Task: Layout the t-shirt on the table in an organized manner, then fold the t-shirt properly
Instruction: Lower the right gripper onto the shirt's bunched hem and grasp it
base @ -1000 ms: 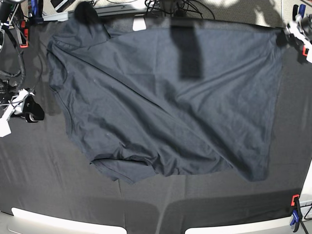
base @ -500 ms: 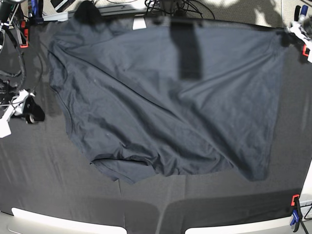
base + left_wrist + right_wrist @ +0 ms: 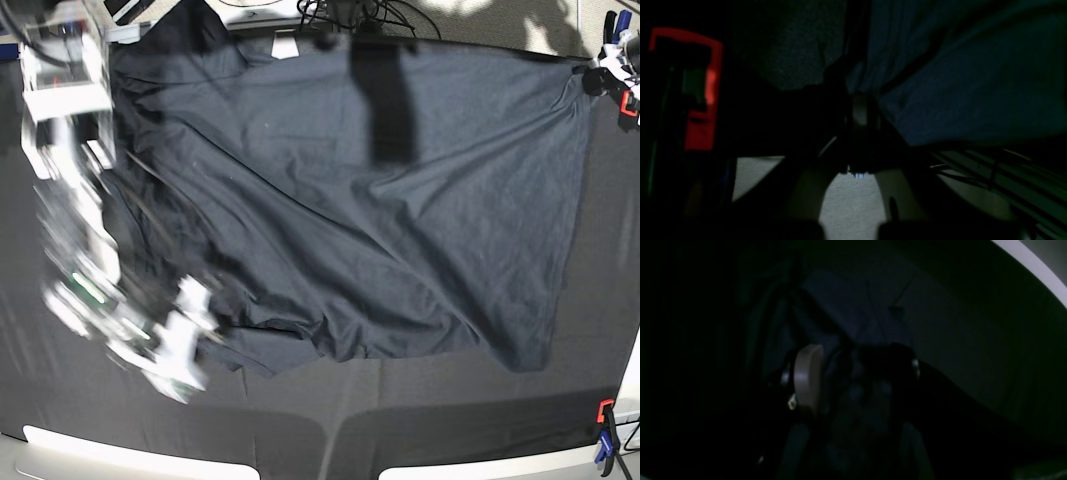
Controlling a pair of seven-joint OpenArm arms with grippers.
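The dark grey t-shirt (image 3: pixel 400 230) lies spread over most of the black cloth table (image 3: pixel 300 425), creased along its lower left hem. At the far right corner my left gripper (image 3: pixel 594 82) is shut on a corner of the shirt; in the left wrist view its fingers (image 3: pixel 860 113) pinch the t-shirt (image 3: pixel 973 83). My right arm (image 3: pixel 90 250) reaches in, blurred, over the shirt's left side. In the right wrist view the right gripper (image 3: pixel 850 373) stands open, jaws apart, with dark t-shirt fabric (image 3: pixel 853 306) under it.
An orange and blue clamp (image 3: pixel 605 430) grips the table's near right corner, and a red clamp (image 3: pixel 703 93) sits by the left gripper. Cables (image 3: pixel 350 12) and clutter line the back edge. A dark vertical band (image 3: pixel 385 100) crosses the shirt's top.
My right arm has swung from the table's left edge in over the shirt's lower left, and its jaws have opened. The shirt's left side has shifted. The left gripper holds its corner still.
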